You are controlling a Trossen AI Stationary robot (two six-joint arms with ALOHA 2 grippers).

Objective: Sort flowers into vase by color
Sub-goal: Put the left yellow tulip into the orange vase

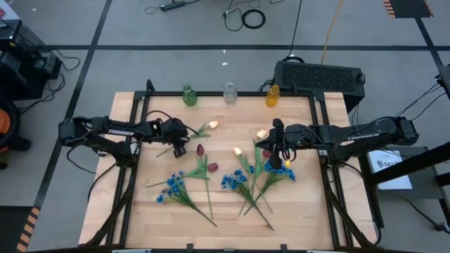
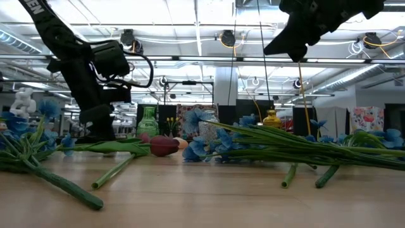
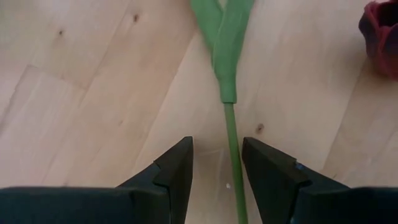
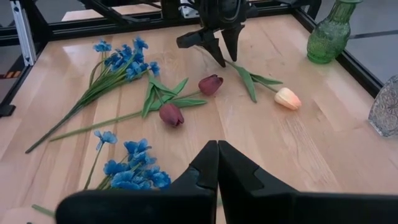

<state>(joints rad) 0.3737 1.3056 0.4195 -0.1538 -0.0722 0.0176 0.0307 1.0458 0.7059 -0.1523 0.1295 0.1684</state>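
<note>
The left gripper (image 1: 180, 146) is down at the tabletop on the left-centre of the table, its two dark wedge-shaped fingers (image 3: 177, 168) parted and straddling a thin green stem without visibly closing on it. That stem belongs to a cream-yellow tulip (image 1: 213, 124), whose long axis runs diagonally from the gripper up and to the right, with the pale bud pointing toward the far right. Flat leaves (image 3: 222, 37) spread from the stem just ahead of the fingers; they look like matte fabric, the stem like smooth plastic.

Just to the right of it lie two dark red tulips (image 1: 200, 150), buds close together, one stem trailing toward the near edge, the other mostly to the left. Bunches of small bright blue blossoms (image 1: 171, 187) lie farther toward the near side, their long stems fanning outward, with another blue bunch (image 1: 235, 181) near the centre.

The right gripper (image 1: 278, 131) hovers above the right-centre of the table, fingers pressed together and holding nothing. Below and beside it are more cream-yellow buds (image 1: 238, 150) and blue blossoms (image 1: 280, 171).

Along the far edge of the pale wooden table (image 1: 126, 211) stand three small glass vases: green (image 1: 188, 95), clear (image 1: 230, 92) and amber (image 1: 272, 95).
</note>
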